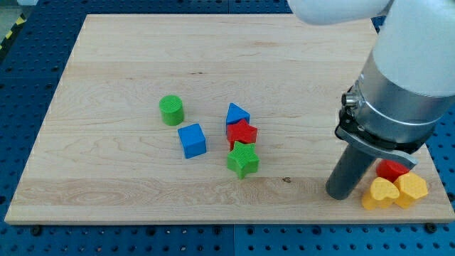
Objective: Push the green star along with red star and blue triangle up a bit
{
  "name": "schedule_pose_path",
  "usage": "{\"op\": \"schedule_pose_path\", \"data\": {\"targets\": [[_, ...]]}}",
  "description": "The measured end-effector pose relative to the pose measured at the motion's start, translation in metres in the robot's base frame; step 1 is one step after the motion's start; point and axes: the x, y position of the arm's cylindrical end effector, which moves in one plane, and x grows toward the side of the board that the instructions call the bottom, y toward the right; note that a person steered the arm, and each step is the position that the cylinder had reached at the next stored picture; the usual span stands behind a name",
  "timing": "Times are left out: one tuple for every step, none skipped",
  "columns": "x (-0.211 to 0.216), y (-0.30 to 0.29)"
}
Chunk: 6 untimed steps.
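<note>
Bright, even overhead light; soft short shadows beneath the blocks; sharp focus, no glare.

The white and silver-grey xArm6 arm (402, 78) comes in from the view's top right, its thick cylindrical wrist angled slightly down toward the view's left. Below a black collar the straight dark rod (352, 169) slants down, and my tip (340, 193) rests low on the surface near the view's lower right.
</note>
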Motion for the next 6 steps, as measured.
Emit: {"op": "schedule_pose_path", "data": {"targets": [[-0.004, -0.009], [-0.003, -0.032], [-0.003, -0.058], [-0.003, -0.085], [-0.003, -0.11], [-0.004, -0.13]]}}
